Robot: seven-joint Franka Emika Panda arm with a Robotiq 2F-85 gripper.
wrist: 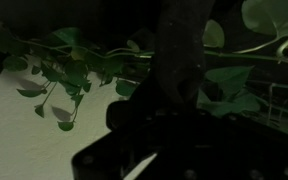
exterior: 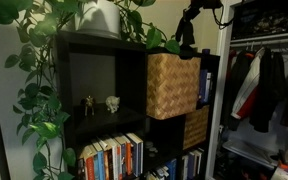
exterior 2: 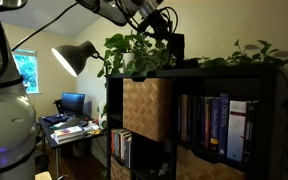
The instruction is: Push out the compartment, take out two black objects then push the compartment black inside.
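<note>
Gripper (exterior: 187, 24): I see it pinching a black object (exterior: 184, 40) | position: above the pulled-out compartment (exterior: 172, 85), among plant (exterior 2: 134, 50) leaves.

Both exterior views are small and soft under warm, dim room light, and fine detail is lost. The black shelf unit (exterior: 104, 70) swallows the light and its open cells sit in deep shadow, while the front of the tan wicker compartment (exterior: 172, 85) catches it. In an exterior view a window (exterior 2: 26, 72) glows with daylight and a desk lamp (exterior 2: 79, 57) reads bright white, perhaps lit. The near white robot body (exterior 2: 6, 110) is out of focus. The wrist view is very dark: the gripper (wrist: 179, 75) is a blurred silhouette against dull green leaves (wrist: 69, 60) and a pale wall (wrist: 24, 130).
</note>
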